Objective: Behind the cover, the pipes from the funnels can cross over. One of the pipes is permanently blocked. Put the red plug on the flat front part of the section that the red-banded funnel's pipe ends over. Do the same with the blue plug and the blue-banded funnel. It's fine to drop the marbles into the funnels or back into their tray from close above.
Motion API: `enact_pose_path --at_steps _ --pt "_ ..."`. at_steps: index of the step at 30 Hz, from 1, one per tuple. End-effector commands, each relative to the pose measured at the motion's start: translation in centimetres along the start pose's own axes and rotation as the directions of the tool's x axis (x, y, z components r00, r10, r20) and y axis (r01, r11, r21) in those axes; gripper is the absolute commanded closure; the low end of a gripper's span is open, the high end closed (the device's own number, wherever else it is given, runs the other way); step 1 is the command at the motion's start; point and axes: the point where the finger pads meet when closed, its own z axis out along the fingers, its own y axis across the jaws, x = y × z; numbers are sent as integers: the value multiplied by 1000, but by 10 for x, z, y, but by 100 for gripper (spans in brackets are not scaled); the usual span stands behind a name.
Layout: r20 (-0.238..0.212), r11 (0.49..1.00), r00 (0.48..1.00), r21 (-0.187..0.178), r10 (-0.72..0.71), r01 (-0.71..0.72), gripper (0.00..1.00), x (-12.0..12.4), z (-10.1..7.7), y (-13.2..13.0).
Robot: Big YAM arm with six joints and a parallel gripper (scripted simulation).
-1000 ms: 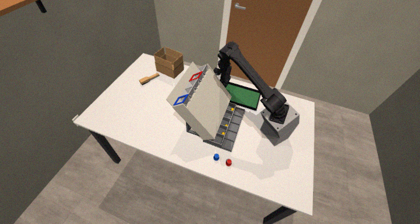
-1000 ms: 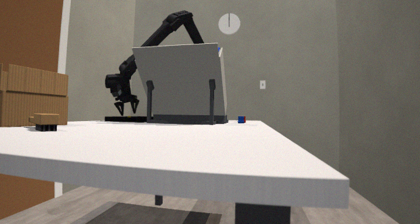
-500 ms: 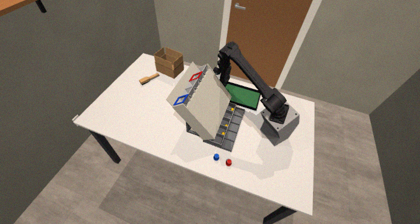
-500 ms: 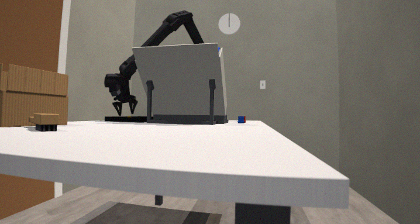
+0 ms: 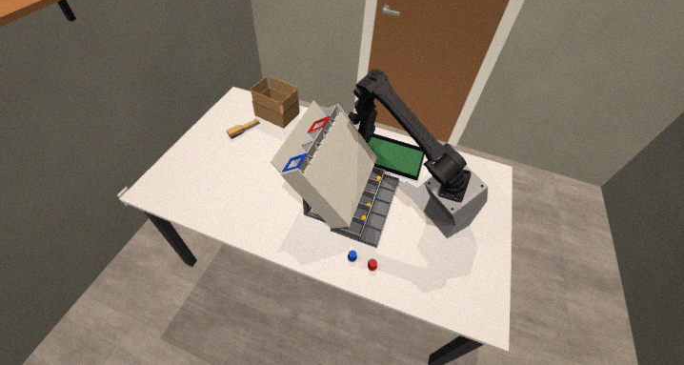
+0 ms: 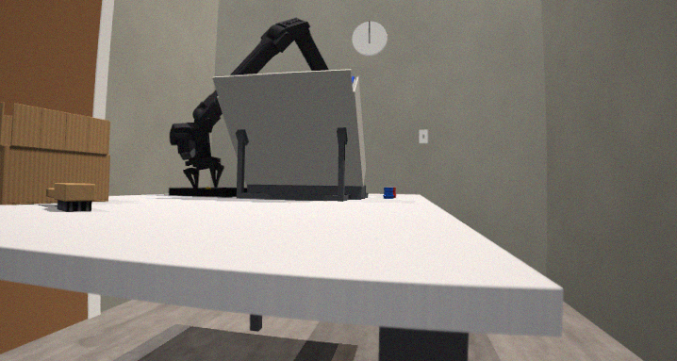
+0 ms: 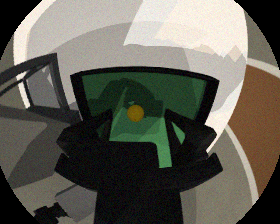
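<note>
My gripper is open and hangs low over the green marble tray, behind the tilted grey cover. In the wrist view a yellow marble lies on the green tray, just ahead of and between my open fingers, not gripped. The red-banded funnel and blue-banded funnel sit on top of the cover. The sectioned dark tray below it holds three yellow marbles. The blue plug and red plug stand on the table near the front edge.
A cardboard box and a wooden brush lie at the table's far left corner. My arm's base stands right of the green tray. The cover rests on dark stand legs.
</note>
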Motion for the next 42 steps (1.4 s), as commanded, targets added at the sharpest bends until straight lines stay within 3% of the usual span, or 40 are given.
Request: enact_pose_path --at_steps 1,19,20,42 --pt "-34 999 999 -31 -10 8 20 10 25 8" --pt "-33 999 999 -32 -9 8 20 13 28 12" --pt "2 1000 1000 -2 -4 4 100 0 1 1" --pt "0 1000 1000 -3 -4 4 100 1 1 2"
